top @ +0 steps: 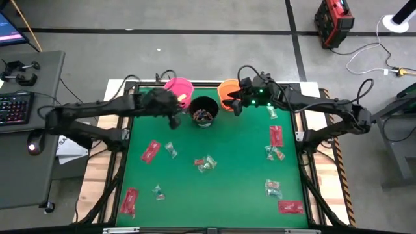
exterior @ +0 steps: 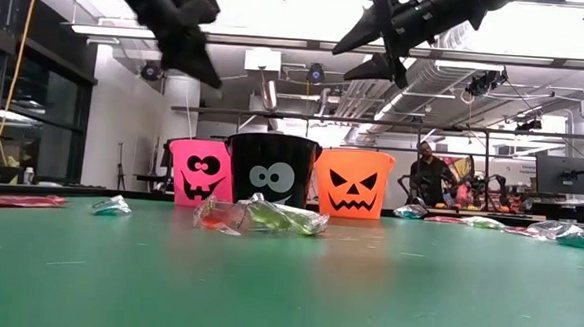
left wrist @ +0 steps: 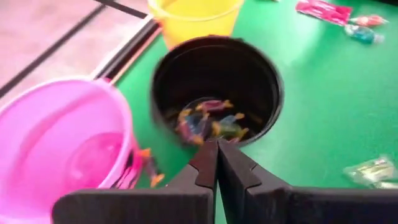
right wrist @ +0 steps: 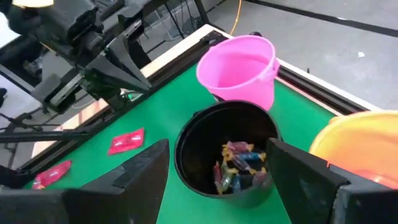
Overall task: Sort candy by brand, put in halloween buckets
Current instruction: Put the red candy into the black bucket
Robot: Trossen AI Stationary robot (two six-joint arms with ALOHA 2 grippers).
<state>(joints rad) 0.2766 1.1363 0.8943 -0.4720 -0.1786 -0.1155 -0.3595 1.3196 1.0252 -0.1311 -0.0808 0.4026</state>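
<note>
Three buckets stand at the table's far edge: pink (top: 179,87), black (top: 203,111) and orange (top: 228,91). The black bucket (right wrist: 227,155) holds several wrapped candies (right wrist: 239,168). Red packets (top: 150,151) and small crinkly pieces (top: 205,164) lie scattered on the green mat. My left gripper (left wrist: 217,163) is shut and holds nothing; it hovers above the mat just left of the black bucket (left wrist: 217,87), near the pink one (left wrist: 59,143). My right gripper (right wrist: 217,171) is open and empty, in the air between the black and orange buckets.
More candy lies on the right half of the mat: a red packet (top: 276,135), clear and green pieces (top: 273,153), and another red packet (top: 290,207) near the front. A raised frame edges the table (top: 305,136). A person (exterior: 432,176) sits in the room behind.
</note>
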